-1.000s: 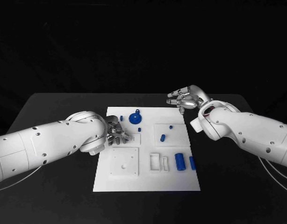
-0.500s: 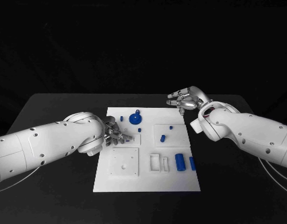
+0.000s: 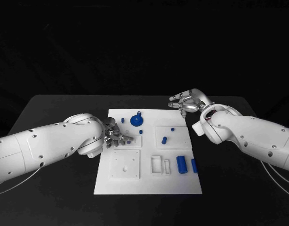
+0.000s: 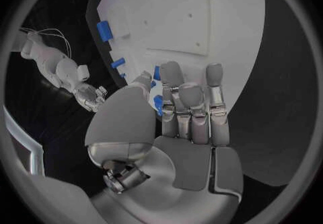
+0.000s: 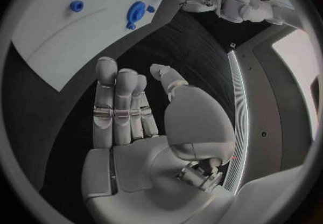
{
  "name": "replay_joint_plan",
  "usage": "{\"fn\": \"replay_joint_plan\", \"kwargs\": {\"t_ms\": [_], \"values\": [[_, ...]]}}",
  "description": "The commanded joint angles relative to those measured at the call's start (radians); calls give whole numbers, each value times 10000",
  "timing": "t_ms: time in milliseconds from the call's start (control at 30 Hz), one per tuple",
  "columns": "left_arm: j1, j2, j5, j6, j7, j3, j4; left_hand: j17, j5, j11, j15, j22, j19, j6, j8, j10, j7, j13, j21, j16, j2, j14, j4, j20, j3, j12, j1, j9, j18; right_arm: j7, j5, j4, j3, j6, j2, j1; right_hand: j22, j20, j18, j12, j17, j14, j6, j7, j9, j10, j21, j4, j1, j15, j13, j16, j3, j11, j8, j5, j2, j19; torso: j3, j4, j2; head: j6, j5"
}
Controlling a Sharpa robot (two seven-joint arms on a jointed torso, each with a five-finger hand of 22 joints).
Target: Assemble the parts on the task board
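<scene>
Hardly any change since a moment ago. Left hand slid just a tiny bit toward the near side, staying over the left edge of the task board. Right hand shifted a hair too, hanging past the far right corner of the board, above the black table. All blue parts lying just where they were. So no new part put in place yet; most of the job left to do.

Left hand closed up tight, thumb against fingers, and seeming to pinch a small blue part between them. Only a bit of that part peeking out, so hard to tell its shape. Right hand loose and holding nothing, fingers side by side, thumb apart.

Other things on the board: a round blue part with a little knob near the far edge, just beyond the left hand. A blue peg in the middle. A thick blue roller and a thin blue bar side by side near the right edge. A white square block just on the near side of the left hand.

In the way: the left hand's own fingers hiding the spot under them. Round blue part close by, easy to bump.
</scene>
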Motion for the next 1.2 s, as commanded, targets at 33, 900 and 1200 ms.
{"fn": "replay_joint_plan", "kwargs": {"t_ms": [33,900,1200], "values": [[25,-41,428,-313,227,22,54,-109,-76,113,19,162,-71,-229,-57,487,109,-120,-150,-219,-43,-161,-13,31,-66,-377,25,-212,-149,54,16,-1,5,126,4,-13,-8,-4,192,64,12,50,31,9,-16,-51,-13,37,-87,-41,1,-36,37,-1,-40,29,-14,405,3,-2,2,9,11],[169,-263,363,637,-42,49,497,-871,959,440,299,211,44,-2498,-74,431,903,13,-1385,-442,450,-665,-991,232,-215,-1998,159,-4405,-149,49,69,-40,5,108,-24,-24,-19,-4,192,62,14,55,10,11,-17,-49,4,51,-81,-40,1,-38,-2,-1,-41,41,-6,407,12,-14,14,60,24],[172,-111,159,1093,-269,29,392,-864,970,438,289,212,32,-2476,-82,423,892,72,-1299,-313,462,-697,-853,222,-168,-1898,100,-4350,-149,42,71,-22,5,104,-33,-25,-19,-4,192,62,14,55,10,11,-17,-49,4,51,-81,-40,1,-38,-2,-1,-41,41,-6,407,17,-20,17,50,-8]]}}
